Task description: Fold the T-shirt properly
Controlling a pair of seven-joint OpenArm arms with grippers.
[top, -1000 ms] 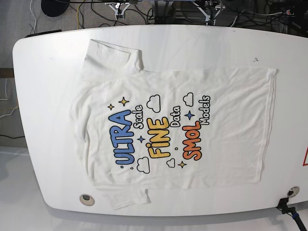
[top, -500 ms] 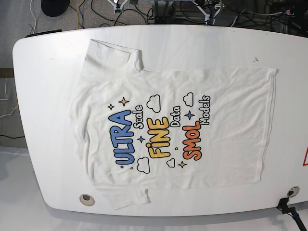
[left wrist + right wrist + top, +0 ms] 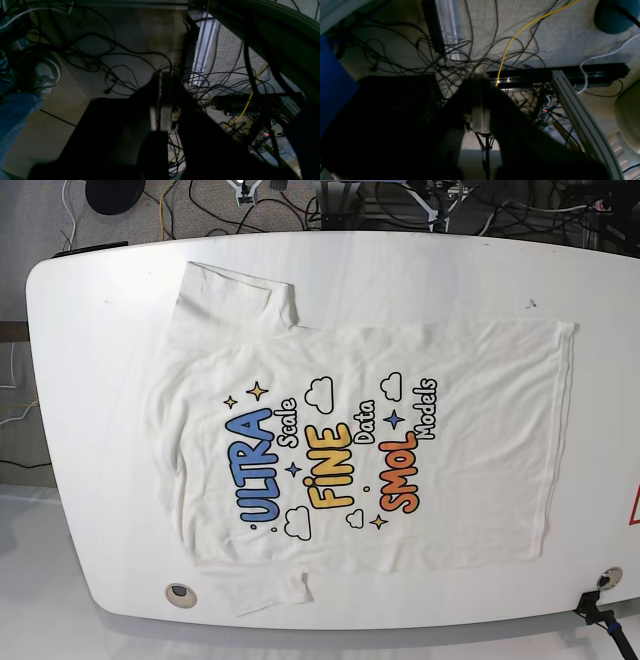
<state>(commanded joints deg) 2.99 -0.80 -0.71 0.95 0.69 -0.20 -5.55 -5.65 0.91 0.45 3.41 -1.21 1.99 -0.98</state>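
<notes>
Flat and faintly creased, the soft white T-shirt (image 3: 360, 445) lies print-up along the glossy rounded table (image 3: 90, 330), collar toward its left edge. Left gripper (image 3: 162, 100) and right gripper (image 3: 478, 100) each hang over the cabled floor, fingers pressed together.

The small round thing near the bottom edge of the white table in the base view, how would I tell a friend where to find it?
Start at the big white table and find the T-shirt spread flat on it, print up. Follow the shirt's lower sleeve toward the table's near edge; just left of it sits a small round disc. It is grey with a dark centre, the only round mark on that bare corner.
</notes>
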